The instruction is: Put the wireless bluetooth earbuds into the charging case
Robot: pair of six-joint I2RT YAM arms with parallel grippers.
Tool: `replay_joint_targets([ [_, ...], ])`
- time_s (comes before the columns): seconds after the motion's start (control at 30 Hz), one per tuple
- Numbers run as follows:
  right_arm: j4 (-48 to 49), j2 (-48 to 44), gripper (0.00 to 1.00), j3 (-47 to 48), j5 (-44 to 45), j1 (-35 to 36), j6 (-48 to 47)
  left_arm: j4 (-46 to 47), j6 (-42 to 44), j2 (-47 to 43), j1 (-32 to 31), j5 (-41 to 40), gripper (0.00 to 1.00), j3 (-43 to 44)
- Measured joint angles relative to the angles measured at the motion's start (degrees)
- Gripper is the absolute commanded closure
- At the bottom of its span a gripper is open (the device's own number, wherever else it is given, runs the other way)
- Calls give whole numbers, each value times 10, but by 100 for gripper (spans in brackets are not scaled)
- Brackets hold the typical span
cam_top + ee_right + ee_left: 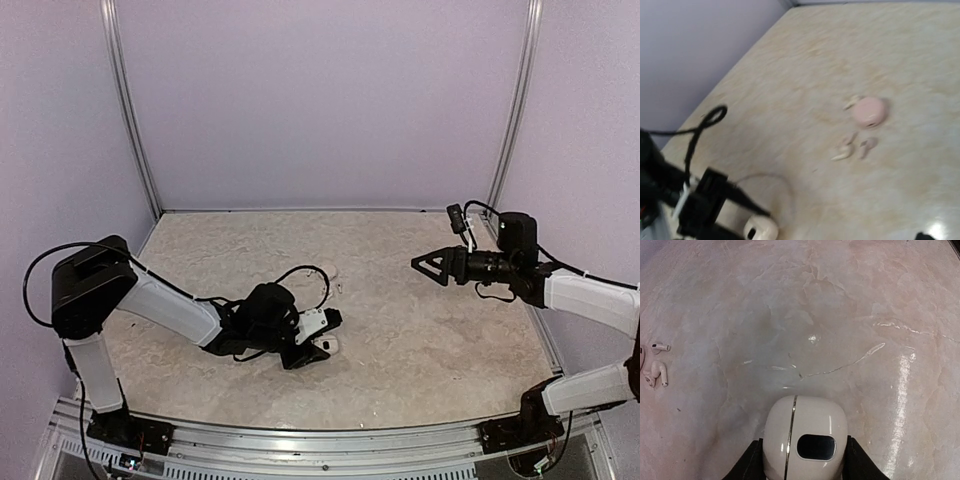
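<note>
- Bases of both arms at six o'clock of the overhead view, the left arm folded low over the table (430, 350).
- Left pincer (804, 452) down at table level, pinching the case (805, 422), one black finger (751, 465) pressed to each flank.
- Case resting toward the near middle of the table, lid closed, thin seam running lengthwise, dark oval spot facing up.
- Earbuds (659, 372) outside the case, loose on the table at about twelve o'clock from it overhead and ten o'clock in the left wrist view, well apart from it. Lying just beside each other, stems visible.
- Disc (869, 111), round, flat and pale, just beside the earbuds on their far side. Small pale bit at its ten o'clock edge in the right wrist view, too blurred to name.
- Right pincer (425, 265) raised above the table at about two o'clock from the case, well apart from it, fingers spread wide with nothing between them, tips pointing toward nine o'clock.
- Lilac wall (320, 100) closing off the far side at twelve o'clock.
</note>
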Motion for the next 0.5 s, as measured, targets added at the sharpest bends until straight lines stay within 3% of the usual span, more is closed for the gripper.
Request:
replay_joint_targets([
  [0.3,17,-68,5,-28,-72,45,15,0,42,-143,-100,-122,65,14],
  [0.5,38,-109,7,-29,-83,96,46,5,84,-177,-165,-224,65,62],
])
